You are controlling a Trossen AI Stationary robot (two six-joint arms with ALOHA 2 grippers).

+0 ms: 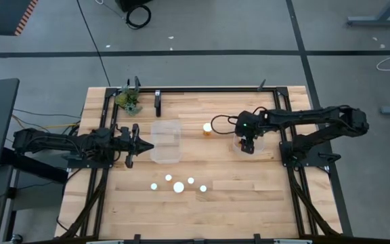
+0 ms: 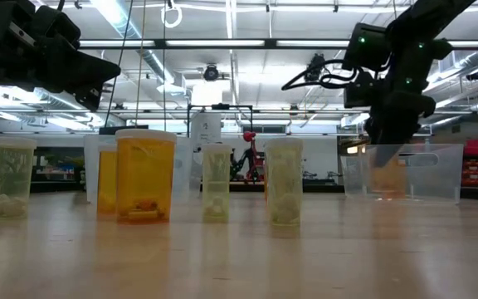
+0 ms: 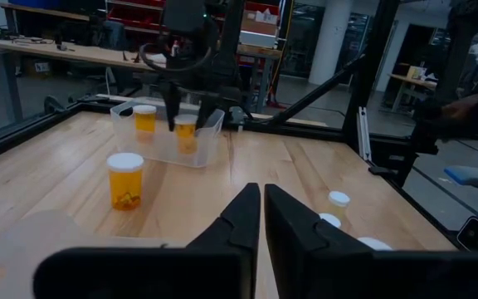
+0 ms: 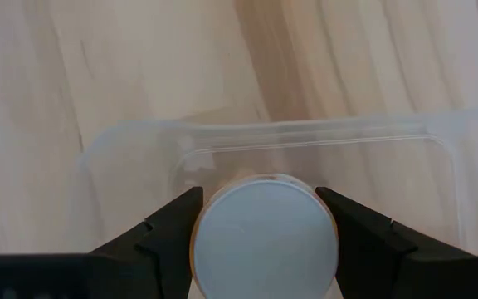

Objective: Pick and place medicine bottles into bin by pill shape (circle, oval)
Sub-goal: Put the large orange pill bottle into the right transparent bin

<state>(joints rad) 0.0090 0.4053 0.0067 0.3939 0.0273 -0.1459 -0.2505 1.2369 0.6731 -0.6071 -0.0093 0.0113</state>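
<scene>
My right gripper (image 1: 248, 145) hangs over the clear tub (image 1: 257, 139) at the table's right, shut on an amber medicine bottle with a white cap (image 4: 264, 237). A second amber bottle (image 3: 145, 119) stands inside that tub. Another amber bottle (image 1: 208, 128) stands upright on the table between the two tubs. Several white-capped bottles (image 1: 179, 187) stand in a loose row near the front edge. My left gripper (image 1: 143, 144) is shut with nothing in it, level, beside the middle clear tub (image 1: 166, 141). My right gripper pinches the bottle at its cap end (image 4: 199, 224), one finger (image 4: 168, 220) on each side of the round top. The fingers come steeply from above. The bottle hangs upright inside the tub's walls (image 3: 186, 133); I cannot tell whether its base touches the tub's floor.
Black frame rails (image 1: 284, 118) run along the table's far and side edges. A small green clutter (image 1: 128, 100) sits at the far left corner. Bare wood lies between the front row of bottles and the tubs.
</scene>
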